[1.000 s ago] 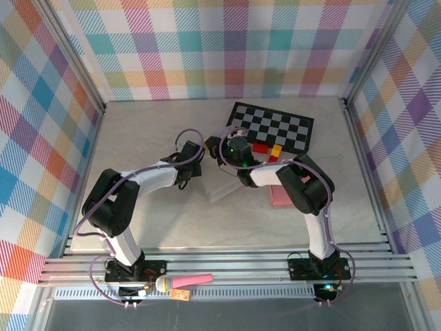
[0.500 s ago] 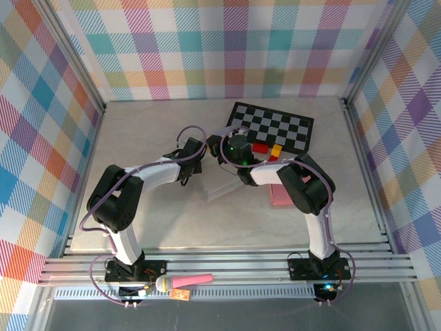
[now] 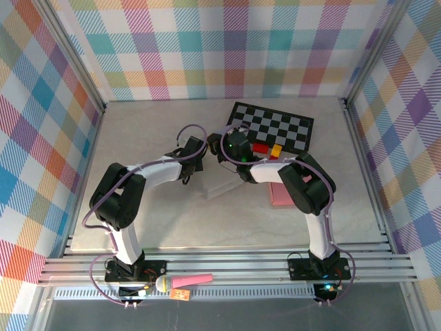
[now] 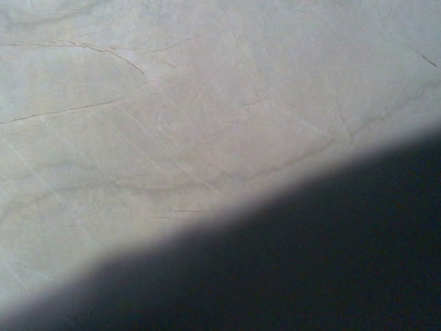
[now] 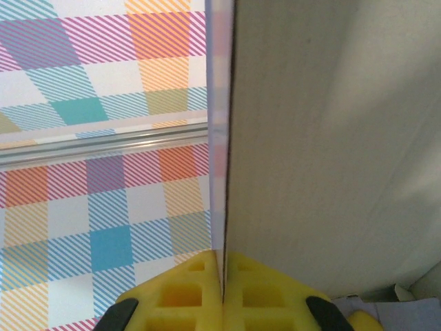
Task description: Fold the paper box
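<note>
The paper box point(image 3: 222, 185) is pale cardboard lying mid-table, one flap raised between the two wrists. My right gripper point(image 3: 227, 147) reaches over its far end. In the right wrist view its yellow fingers point(image 5: 186, 289) are pressed together, and my right gripper point(image 5: 224, 261) is shut on an upright panel of the paper box point(image 5: 331, 138), seen edge-on. My left gripper point(image 3: 198, 156) sits at the box's left far corner, shut. What it touches is hidden. The left wrist view has bare marble table point(image 4: 172, 103) and a dark blur across the lower right.
A black-and-white checkered mat point(image 3: 279, 127) lies behind the box, with a red block point(image 3: 260, 147) and a yellow block point(image 3: 275, 151) at its front edge. A pink flat piece point(image 3: 281, 196) lies to the right under the right arm. Plaid walls enclose the table.
My left gripper has closed and shifted slightly toward the far side, next to the box. My right gripper has nudged a little farther back while keeping hold of the panel.
</note>
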{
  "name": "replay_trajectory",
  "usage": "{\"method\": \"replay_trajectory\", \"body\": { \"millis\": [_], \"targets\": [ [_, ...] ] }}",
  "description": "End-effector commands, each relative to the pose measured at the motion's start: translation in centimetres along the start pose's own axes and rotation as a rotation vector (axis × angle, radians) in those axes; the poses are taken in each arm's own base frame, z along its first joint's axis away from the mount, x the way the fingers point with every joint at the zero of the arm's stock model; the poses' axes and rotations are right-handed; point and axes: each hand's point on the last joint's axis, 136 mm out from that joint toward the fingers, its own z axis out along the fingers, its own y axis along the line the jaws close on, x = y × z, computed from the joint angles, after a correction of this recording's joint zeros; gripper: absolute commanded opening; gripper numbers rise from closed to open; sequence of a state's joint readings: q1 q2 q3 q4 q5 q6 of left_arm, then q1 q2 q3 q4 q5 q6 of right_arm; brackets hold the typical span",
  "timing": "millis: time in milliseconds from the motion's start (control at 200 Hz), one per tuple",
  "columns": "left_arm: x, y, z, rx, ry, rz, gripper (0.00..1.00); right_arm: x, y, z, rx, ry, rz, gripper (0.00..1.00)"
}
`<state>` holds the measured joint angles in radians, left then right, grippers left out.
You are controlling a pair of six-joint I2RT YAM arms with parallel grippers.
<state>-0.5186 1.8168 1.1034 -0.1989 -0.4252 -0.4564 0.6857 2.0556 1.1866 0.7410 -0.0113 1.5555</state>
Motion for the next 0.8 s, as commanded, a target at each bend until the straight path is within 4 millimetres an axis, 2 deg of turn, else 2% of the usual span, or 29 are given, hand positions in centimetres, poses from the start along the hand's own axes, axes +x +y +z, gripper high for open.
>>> {"method": "replay_trajectory", "body": {
  "millis": [0,35,60,250,370,550,705,795],
  "targets": [
    [0.3,0.4,1.0,-0.050,0.034,-0.020,0.00,3.1,-5.0,-0.8,0.222,0.110,0.023,0.21],
    [-0.1,0.6,0.9,-0.064,0.025,-0.021,0.00,3.0,-4.6,-1.1,0.232,0.109,0.014,0.27],
    [0.4,1.1,0.8,-0.084,0.046,-0.001,0.00,2.9,-4.3,-1.3,0.243,0.108,0.007,0.30],
    [0.2,1.7,0.4,-0.104,0.044,0.071,0.00,2.0,-2.4,-3.1,0.296,0.103,-0.038,0.56],
    [0.2,2.0,0.2,-0.103,0.045,0.098,0.00,1.9,0.3,-4.6,0.302,0.112,-0.107,0.68],
    [-0.2,2.4,-0.6,-0.091,0.045,0.113,0.00,1.5,3.1,-7.0,0.293,0.118,-0.203,0.72],
    [-0.2,3.2,-1.7,-0.079,0.055,0.163,0.00,-0.7,4.1,-9.9,0.294,0.092,-0.335,0.73],
    [0.2,3.7,-2.2,-0.051,0.071,0.207,0.00,-2.1,4.3,-11.7,0.302,0.097,-0.489,0.68]
  ]
}}
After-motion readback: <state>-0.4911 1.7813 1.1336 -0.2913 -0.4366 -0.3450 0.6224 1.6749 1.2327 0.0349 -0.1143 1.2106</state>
